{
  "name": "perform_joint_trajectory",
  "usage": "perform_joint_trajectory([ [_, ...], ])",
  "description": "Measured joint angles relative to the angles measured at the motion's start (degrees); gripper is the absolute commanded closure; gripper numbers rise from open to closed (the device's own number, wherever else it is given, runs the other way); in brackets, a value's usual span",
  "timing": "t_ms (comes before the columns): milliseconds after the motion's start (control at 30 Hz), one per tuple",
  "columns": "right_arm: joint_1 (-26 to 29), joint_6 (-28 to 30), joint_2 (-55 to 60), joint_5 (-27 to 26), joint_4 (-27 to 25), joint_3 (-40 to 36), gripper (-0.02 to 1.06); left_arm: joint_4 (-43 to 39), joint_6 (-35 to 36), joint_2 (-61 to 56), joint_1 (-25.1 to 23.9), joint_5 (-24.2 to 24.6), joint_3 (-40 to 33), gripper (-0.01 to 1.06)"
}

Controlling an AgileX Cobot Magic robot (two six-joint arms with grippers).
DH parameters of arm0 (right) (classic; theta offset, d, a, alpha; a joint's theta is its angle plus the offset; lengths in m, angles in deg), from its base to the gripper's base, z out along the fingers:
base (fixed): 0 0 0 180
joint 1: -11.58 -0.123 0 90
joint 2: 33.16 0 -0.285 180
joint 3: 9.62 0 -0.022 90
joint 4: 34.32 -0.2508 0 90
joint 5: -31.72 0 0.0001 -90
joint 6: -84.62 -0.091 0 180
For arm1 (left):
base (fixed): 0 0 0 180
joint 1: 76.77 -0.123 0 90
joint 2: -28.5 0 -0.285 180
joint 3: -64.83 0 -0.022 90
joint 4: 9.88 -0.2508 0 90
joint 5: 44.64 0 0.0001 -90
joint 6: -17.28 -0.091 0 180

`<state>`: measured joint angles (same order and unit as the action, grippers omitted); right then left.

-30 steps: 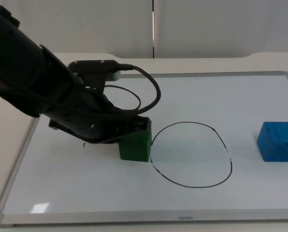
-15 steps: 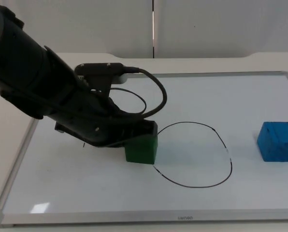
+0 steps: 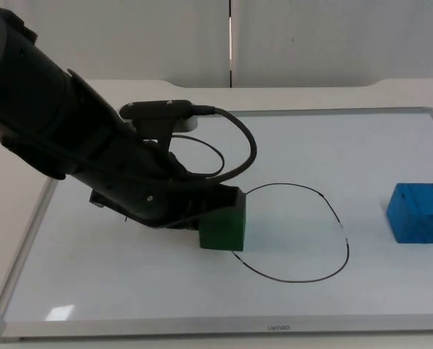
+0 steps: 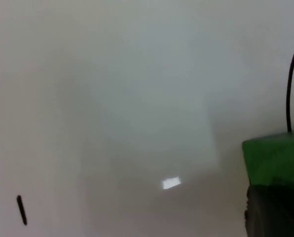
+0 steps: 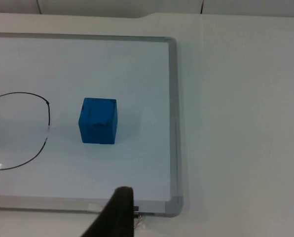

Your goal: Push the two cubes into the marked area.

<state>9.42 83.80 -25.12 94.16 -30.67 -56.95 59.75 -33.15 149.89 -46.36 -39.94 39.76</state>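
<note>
Pushing is the step in hand. The left gripper sits low on the whiteboard, pressed against the green cube from the cube's ten o'clock side; whether its fingers stand wide or narrow cannot be told, since the arm's bulk covers them. In the left wrist view a black fingertip lies right against the green cube, with the drawn line curving off behind it.

The green cube rests on the line of the marked area, at the nine o'clock edge of the drawn oval, so it appears only partly inside. The blue cube stands well apart at the oval's three o'clock, outside the outline and untouched. In the right wrist view the blue cube sits between the oval's edge and the board's frame, and the right gripper waits above the board's near rim, its finger spread not discernible.

Judging from this, the next move calls for a further shove toward three o'clock until the green cube clears the line, after which the blue cube needs pushing toward nine o'clock.
</note>
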Motion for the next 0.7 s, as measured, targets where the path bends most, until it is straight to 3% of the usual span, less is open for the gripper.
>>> perform_joint_trajectory([
  [400,0.00,0.00,0.00,0.00,0.00,0.00,-0.01,0.00,0.10,0.00,1.53,0.47,0.36,1.05],
  [700,0.00,0.00,0.00,0.00,0.00,0.00,-0.01,0.00,0.10,0.09,4.72,-1.88,1.42,1.05],
])
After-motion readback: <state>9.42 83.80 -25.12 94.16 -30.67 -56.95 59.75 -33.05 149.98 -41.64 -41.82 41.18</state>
